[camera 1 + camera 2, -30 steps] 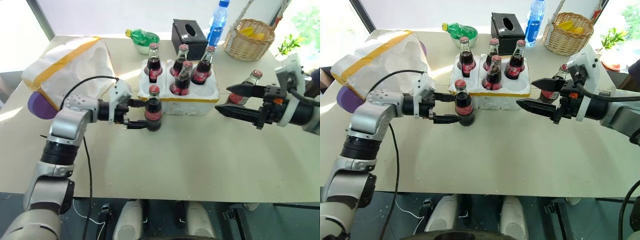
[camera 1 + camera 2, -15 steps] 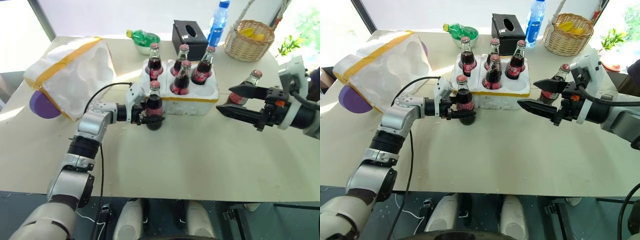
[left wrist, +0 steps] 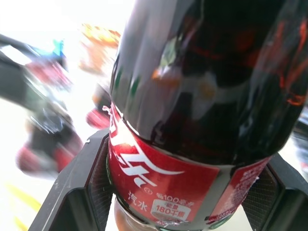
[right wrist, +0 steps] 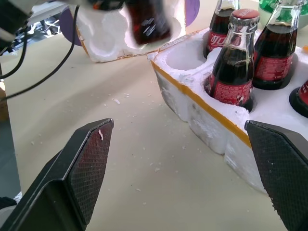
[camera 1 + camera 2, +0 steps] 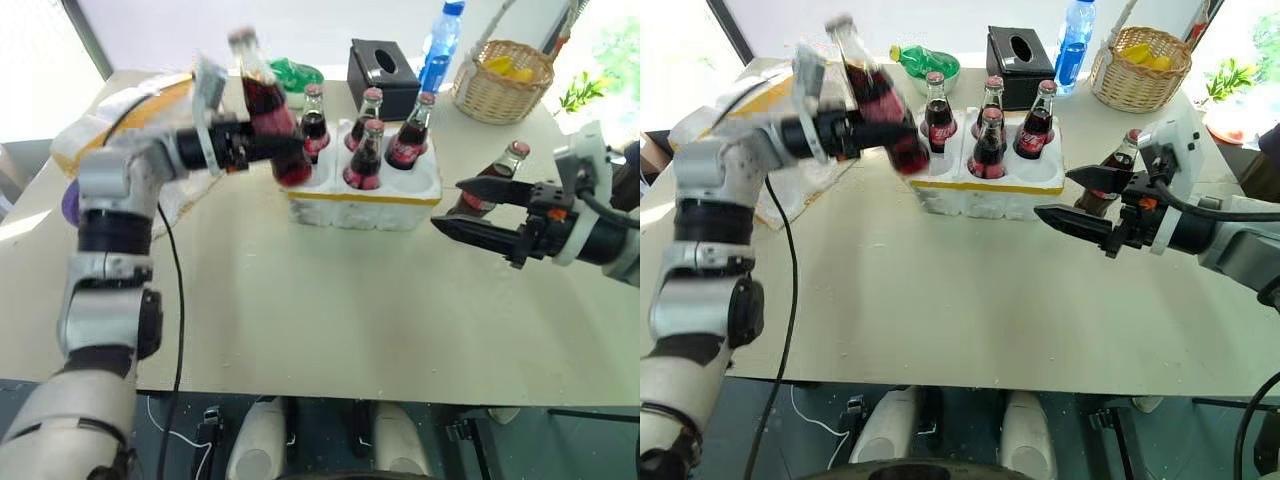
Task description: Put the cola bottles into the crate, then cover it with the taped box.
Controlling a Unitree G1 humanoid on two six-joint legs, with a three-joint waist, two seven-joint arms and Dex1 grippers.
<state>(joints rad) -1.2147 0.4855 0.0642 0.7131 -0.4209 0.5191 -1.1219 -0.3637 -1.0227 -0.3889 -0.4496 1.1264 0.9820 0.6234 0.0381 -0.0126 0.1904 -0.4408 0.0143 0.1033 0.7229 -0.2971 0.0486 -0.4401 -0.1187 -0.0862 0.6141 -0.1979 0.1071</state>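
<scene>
My left gripper (image 5: 268,150) is shut on a cola bottle (image 5: 262,108), which hangs tilted in the air over the near-left corner of the crate (image 5: 365,205). Black pads (image 3: 79,192) press on both sides of its red label (image 3: 163,178). Several cola bottles (image 5: 365,155) stand in the crate's wells, and the near-left well (image 4: 185,55) is empty. Another cola bottle (image 5: 497,183) stands on the table right of the crate, just behind my open right gripper (image 5: 460,205). The taped box (image 5: 72,142) lies at far left, partly hidden by my left arm.
Behind the crate stand a black tissue box (image 5: 380,65), a blue-labelled water bottle (image 5: 437,45), a wicker basket (image 5: 500,80) and a green bottle in a bowl (image 5: 290,72). A purple object (image 5: 68,205) pokes out under the taped box.
My left gripper closed on the bottle that stood on the table before the crate and lifted it up and back, tilting it. The right arm has kept still.
</scene>
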